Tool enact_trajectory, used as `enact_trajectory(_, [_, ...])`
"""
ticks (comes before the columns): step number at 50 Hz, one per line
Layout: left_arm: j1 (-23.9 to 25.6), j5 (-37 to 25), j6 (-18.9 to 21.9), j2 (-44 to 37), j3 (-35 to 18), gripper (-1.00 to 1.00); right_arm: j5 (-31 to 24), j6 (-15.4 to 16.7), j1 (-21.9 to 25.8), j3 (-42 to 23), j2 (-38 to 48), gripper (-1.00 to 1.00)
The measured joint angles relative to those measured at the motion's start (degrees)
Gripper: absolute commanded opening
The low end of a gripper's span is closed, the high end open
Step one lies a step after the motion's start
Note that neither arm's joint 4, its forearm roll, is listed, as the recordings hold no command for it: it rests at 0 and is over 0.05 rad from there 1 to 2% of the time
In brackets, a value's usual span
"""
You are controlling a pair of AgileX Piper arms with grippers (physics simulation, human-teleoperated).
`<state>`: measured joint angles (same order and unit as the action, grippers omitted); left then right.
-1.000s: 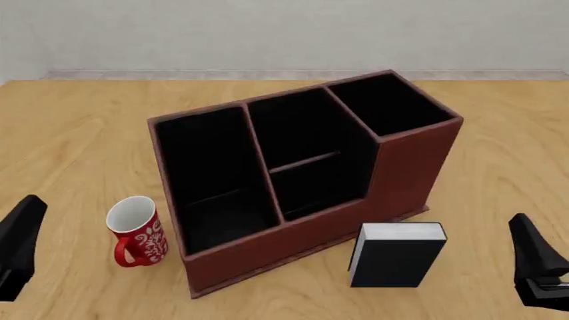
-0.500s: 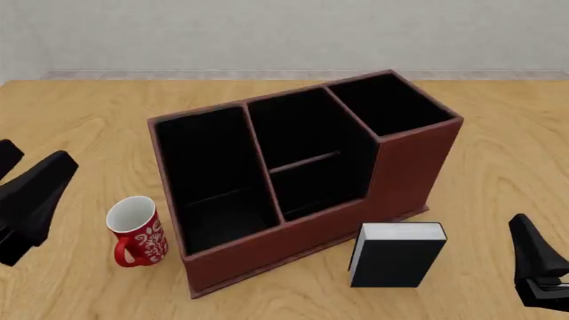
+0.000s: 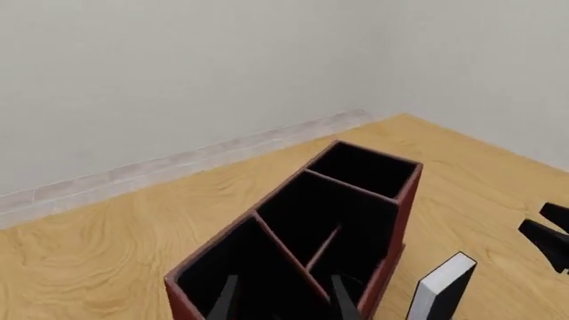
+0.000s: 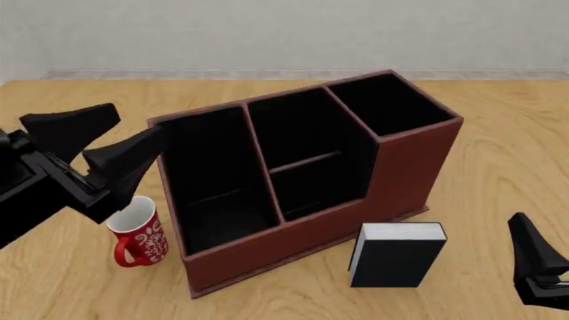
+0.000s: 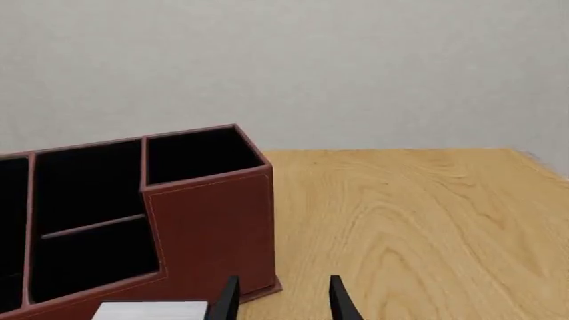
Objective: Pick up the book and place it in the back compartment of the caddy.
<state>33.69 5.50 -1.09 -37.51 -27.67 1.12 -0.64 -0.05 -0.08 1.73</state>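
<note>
matte black left gripper (image 4: pixel 120 143), tapered fingers (image 4: pixel 66 127)

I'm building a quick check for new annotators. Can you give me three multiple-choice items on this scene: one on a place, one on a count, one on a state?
1. Where does the book stand?
A. inside the caddy
B. on the table in front of the caddy's tall end
C. beside the mug

2. How many top openings does the caddy have?
A. two
B. four
C. five

3. How is the left tool?
A. open, holding nothing
B. shut on the mug
C. shut on the book

Answers:
1 B, the book is upright on the wood just outside the caddy's front wall.
2 B, three dividers make four sections.
3 A, its fingers are spread in the air above the mug, touching nothing.
</note>
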Motion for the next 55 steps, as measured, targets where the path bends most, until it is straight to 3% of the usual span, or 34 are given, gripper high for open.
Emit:
enact_trajectory(14, [6.7, 3.1, -0.1, -10.8, -4.8, 1.00, 0.6, 0.0, 0.0, 0.0, 0.5, 1.00])
enact_trajectory(33, [13.8, 10.9, 0.1, -25.3, -6.5, 1.00, 0.2, 0.0, 0.0, 0.0, 0.2, 1.00])
enact_trajectory(55, [20.6, 15.4, 2.3, -36.8, -8.8, 1.00, -0.1, -0.1, 0.0, 0.0, -0.1, 1.00])
